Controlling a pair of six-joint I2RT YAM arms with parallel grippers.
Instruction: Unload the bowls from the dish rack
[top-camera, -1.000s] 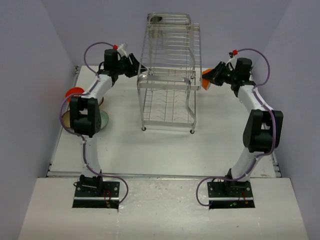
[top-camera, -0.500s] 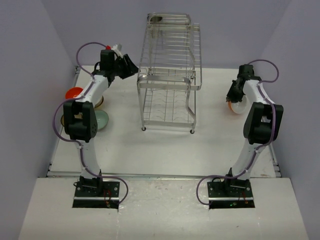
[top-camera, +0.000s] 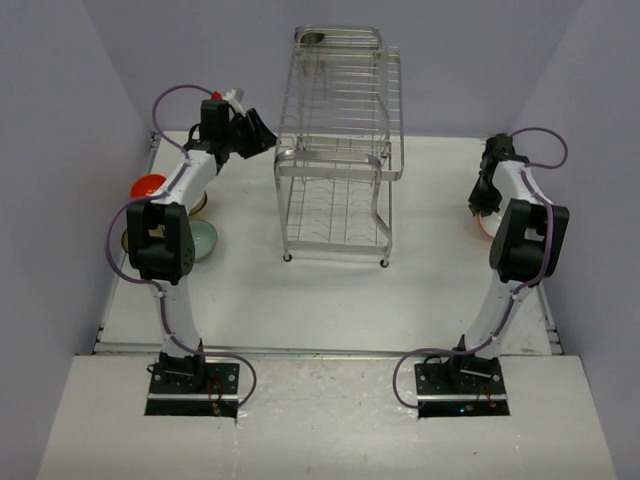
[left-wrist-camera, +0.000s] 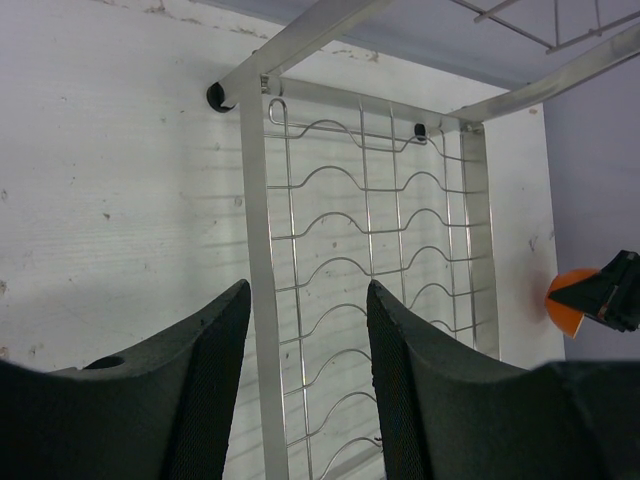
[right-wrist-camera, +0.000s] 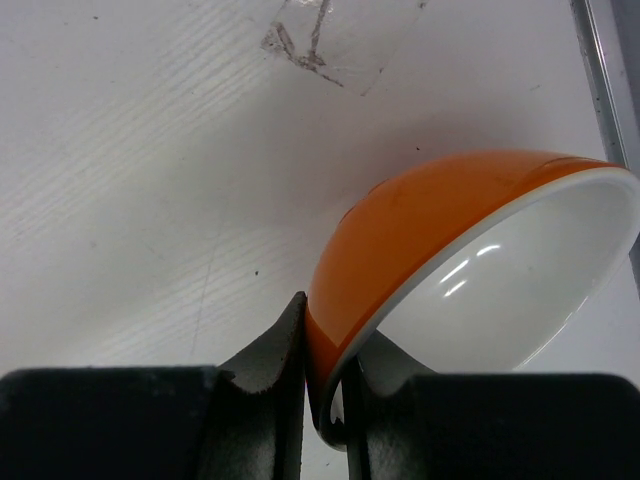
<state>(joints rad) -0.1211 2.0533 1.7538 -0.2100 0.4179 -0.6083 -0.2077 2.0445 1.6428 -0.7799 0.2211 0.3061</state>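
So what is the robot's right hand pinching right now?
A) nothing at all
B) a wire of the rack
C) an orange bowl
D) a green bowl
C: in the right wrist view, the right gripper is clamped on the rim of the orange bowl, which is white inside.

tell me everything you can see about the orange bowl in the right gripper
Small and round, the orange bowl is glossy orange outside, white inside, with a pale rim. The right gripper is shut on its rim, one finger inside, one outside. It is tilted on edge over the white table, near the right edge; whether it touches the table cannot be told.
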